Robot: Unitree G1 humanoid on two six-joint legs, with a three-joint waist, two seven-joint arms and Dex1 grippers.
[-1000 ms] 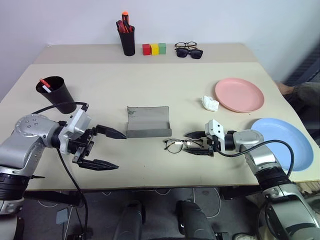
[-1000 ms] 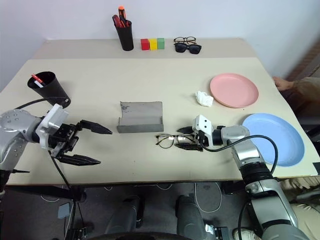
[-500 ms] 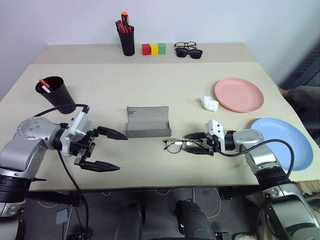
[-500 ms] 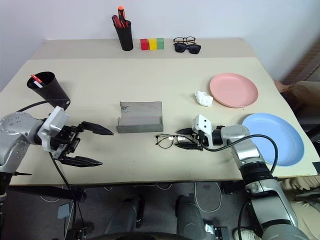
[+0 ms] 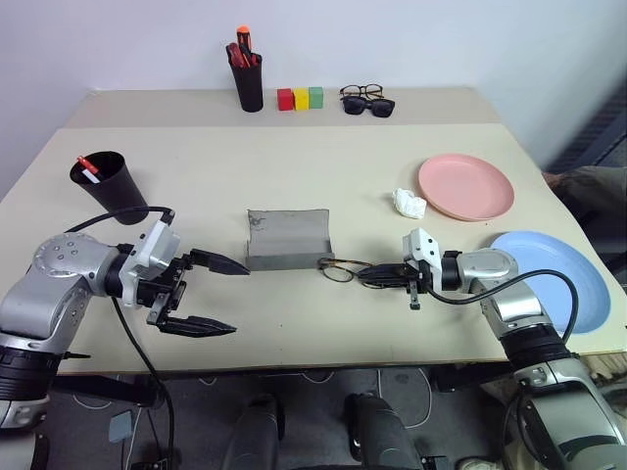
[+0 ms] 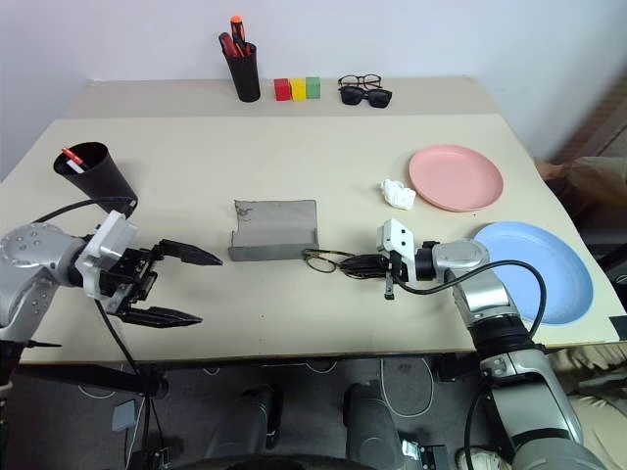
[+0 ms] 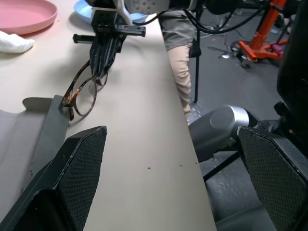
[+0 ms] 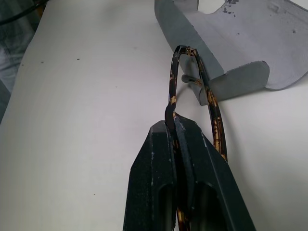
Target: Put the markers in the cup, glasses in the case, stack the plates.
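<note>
Your right gripper (image 5: 367,276) has its two black fingers pinched tight on the glasses (image 5: 343,269), clamping the thin tortoiseshell frame between the tips. The far end of the frame touches the near right corner of the grey case (image 5: 287,238), which lies open around the middle of the tabletop (image 5: 294,176), nearer the front edge than the back.

Your left gripper (image 5: 220,294) hangs with its fingers spread wide, holding nothing, just off the case's left end, toward the front-left part of the tabletop.

The black cup (image 5: 109,184) stands near the left edge, with a red-capped marker (image 5: 88,164) and a whitish one sticking out of it.

The pink plate (image 5: 466,186) sits toward the right edge, and the blue plate (image 5: 554,279) lies apart from it at the front right corner, so they are not stacked. A crumpled white wad (image 5: 409,204) rests just beside the pink plate's left rim.

Along the back edge you have a slim black pen holder (image 5: 248,81) with red and orange pens, three coloured blocks (image 5: 301,98), and two more pairs of glasses (image 5: 367,100).
</note>
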